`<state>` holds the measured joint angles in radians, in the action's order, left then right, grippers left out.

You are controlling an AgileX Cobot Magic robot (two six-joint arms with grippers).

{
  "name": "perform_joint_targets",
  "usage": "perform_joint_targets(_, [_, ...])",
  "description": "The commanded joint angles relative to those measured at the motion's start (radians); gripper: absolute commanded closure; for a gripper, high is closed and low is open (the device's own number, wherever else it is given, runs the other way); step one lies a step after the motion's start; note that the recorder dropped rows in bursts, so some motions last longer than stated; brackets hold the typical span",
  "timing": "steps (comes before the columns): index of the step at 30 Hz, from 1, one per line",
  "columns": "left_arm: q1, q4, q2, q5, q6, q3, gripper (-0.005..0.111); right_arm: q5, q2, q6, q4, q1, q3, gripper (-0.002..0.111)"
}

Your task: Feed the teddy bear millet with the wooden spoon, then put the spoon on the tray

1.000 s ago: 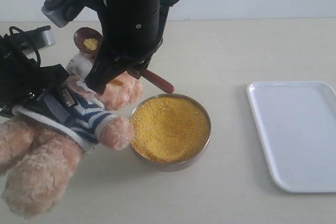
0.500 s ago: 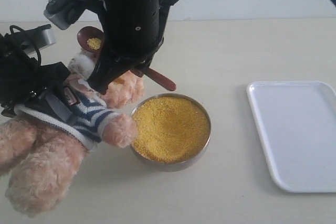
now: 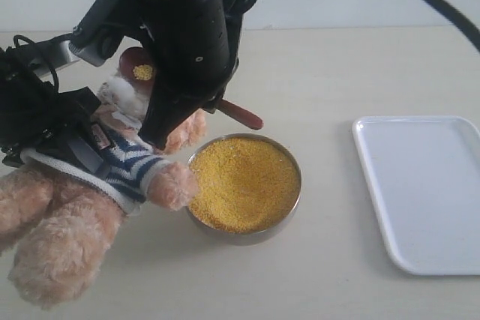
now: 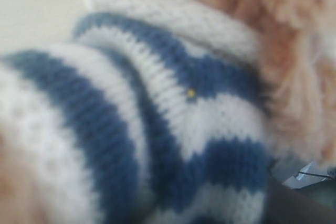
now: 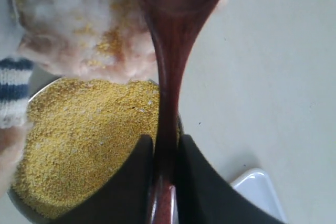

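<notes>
The teddy bear (image 3: 71, 215) leans back at the left, and its striped shirt (image 4: 157, 103) fills the left wrist view. My left gripper (image 3: 75, 148) is shut on the bear's shirted body; its jaws are hidden in the wrist view. My right gripper (image 5: 165, 150) is shut on the handle of the wooden spoon (image 5: 176, 51). The spoon's bowl (image 3: 139, 67) holds a little millet and hovers at the bear's white muzzle (image 5: 79, 14). More millet (image 3: 241, 181) fills the metal bowl (image 3: 296, 200) beside the bear's paw. The tray (image 3: 427, 185) lies at the right with nothing on it.
The right arm's black body (image 3: 187, 28) hangs over the bear's head and hides most of it. Grains of millet cling to the bear's muzzle fur. A corner of the tray (image 5: 257, 190) shows past the right gripper. Bare beige table lies between bowl and tray.
The right arm has shifted slightly right and down, bringing the spoon's bowl closer against the bear's muzzle. The bear and the left gripper have barely moved.
</notes>
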<state>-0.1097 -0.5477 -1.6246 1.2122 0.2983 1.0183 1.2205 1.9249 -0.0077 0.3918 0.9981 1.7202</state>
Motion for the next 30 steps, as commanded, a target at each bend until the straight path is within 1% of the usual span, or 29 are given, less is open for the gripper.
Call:
perform_joint_targets(1, [-0.005, -0.025, 0.011, 0.009, 0.009, -0.001, 0.103, 0.001, -0.006, 0.022, 0.075, 0.023, -0.005, 0.109])
perform_joint_targets(6, [-0.005, -0.025, 0.011, 0.009, 0.009, -0.001, 0.103, 0.001, -0.006, 0.026, 0.116, 0.058, -0.005, 0.109])
perform_joint_targets(30, [-0.005, -0.032, 0.012, 0.009, 0.009, -0.001, 0.103, 0.001, -0.006, 0.050, 0.148, 0.058, -0.005, 0.109])
